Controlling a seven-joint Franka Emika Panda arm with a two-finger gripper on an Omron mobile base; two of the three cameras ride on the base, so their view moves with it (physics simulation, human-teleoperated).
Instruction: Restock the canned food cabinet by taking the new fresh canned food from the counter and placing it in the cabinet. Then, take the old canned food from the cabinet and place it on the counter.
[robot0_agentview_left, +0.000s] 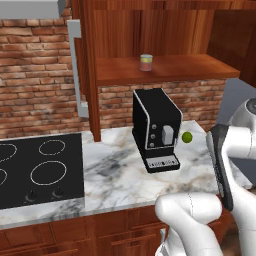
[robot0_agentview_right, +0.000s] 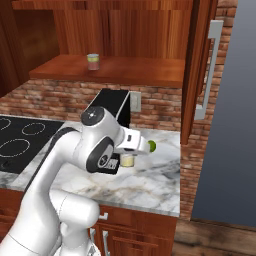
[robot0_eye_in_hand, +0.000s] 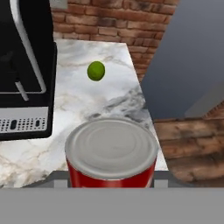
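A white-and-grey marble counter (robot0_agentview_left: 120, 180) is seen over reddish drawers. A black stovetop (robot0_agentview_left: 35, 167) is set into its left part. A black coffee machine (robot0_agentview_left: 156, 129) is placed near the middle, and a small green ball (robot0_agentview_left: 187, 137) lies just to its right. Above, a yellow-and-orange can (robot0_agentview_left: 146, 62) is stood on the cabinet shelf (robot0_agentview_left: 200, 67).

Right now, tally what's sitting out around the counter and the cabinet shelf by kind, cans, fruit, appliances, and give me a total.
Cans: 2, the yellow-and-orange can on the cabinet shelf and the red-labelled can over the counter
Green ball: 1
Black coffee machine: 1
Total: 4
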